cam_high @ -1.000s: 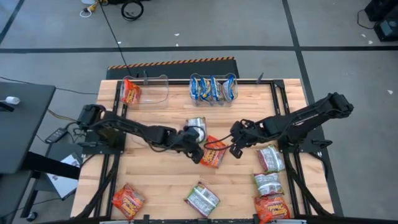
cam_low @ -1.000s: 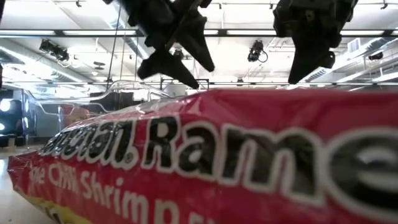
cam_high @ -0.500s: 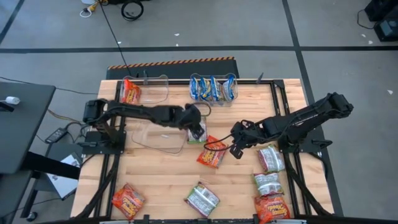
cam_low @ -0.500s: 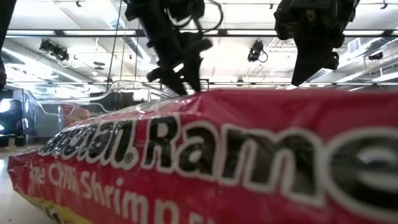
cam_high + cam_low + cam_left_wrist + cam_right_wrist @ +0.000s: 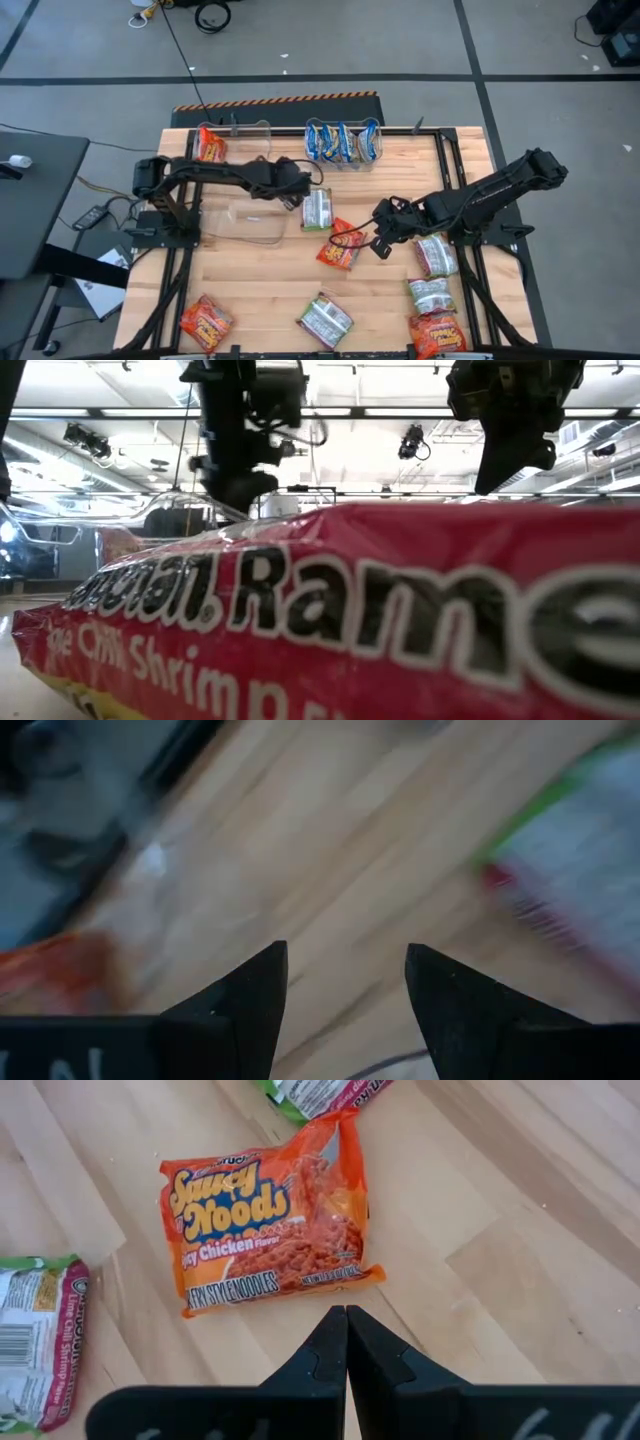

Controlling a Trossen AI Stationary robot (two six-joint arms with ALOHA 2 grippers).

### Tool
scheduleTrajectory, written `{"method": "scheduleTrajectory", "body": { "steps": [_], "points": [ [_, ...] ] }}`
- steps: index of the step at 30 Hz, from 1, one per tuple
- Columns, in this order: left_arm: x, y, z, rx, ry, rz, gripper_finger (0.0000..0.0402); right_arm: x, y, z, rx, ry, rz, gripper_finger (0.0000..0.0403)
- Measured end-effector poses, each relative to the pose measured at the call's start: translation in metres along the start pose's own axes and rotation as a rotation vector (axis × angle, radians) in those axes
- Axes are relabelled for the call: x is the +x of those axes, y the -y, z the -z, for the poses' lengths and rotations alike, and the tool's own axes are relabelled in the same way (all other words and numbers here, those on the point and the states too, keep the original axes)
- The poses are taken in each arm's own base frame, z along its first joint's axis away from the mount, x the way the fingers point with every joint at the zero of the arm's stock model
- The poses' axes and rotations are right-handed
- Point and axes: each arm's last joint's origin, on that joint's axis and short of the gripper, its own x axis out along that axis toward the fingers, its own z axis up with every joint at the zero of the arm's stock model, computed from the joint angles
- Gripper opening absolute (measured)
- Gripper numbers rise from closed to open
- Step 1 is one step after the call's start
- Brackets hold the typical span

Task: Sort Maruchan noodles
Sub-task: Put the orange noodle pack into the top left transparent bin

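Observation:
Noodle packets lie flat on the wooden table (image 5: 400, 180). An orange packet (image 5: 340, 246) lies at mid-table, and a green-and-white one (image 5: 318, 210) just beyond it. My left gripper (image 5: 298, 192) hovers open and empty beside the green-and-white packet, on its left. In the left wrist view the left gripper (image 5: 345, 948) has only bare wood between its fingers. My right gripper (image 5: 378, 240) is shut and hangs just right of the orange packet. In the right wrist view the right gripper (image 5: 346, 1312) sits short of the packet's (image 5: 270, 1230) edge.
At the far edge, one clear bin (image 5: 240, 132) holds an orange packet and another (image 5: 343, 142) holds blue ones. A third clear bin (image 5: 250, 222) lies under my left arm. More packets lie near the front edge (image 5: 325, 320), at front left (image 5: 205, 322) and at right (image 5: 435, 255).
My left gripper has swung from beside the orange packet toward the table's far left, past the green-and-white packet, turning and tipping as it went. Its fingers have stayed open.

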Motion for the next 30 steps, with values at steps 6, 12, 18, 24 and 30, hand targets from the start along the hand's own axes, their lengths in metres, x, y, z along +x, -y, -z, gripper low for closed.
{"method": "scheduleTrajectory", "body": {
  "steps": [6,12,18,24,30],
  "points": [
    [0.003,-0.025,0.012,0.005,-0.122,-0.219,0.0208,-0.001,-0.001,0.002,0.017,0.015,0.006,0.0012],
    [0.009,-0.046,0.015,-0.015,-0.214,-0.321,0.0208,-0.002,-0.004,0.006,0.031,0.029,0.008,0.0012],
    [0.013,-0.072,0.016,-0.073,-0.339,-0.391,0.0208,-0.005,-0.011,0.015,0.051,0.017,-0.012,0.0012],
    [-0.002,-0.099,0.014,-0.212,-0.312,-0.355,0.0208,-0.011,-0.019,0.030,0.067,0.008,-0.036,0.0012],
    [-0.015,-0.118,0.021,-0.344,-0.269,-0.341,0.0208,-0.016,-0.023,0.043,0.077,0.026,-0.015,0.0012]
  ]
}}
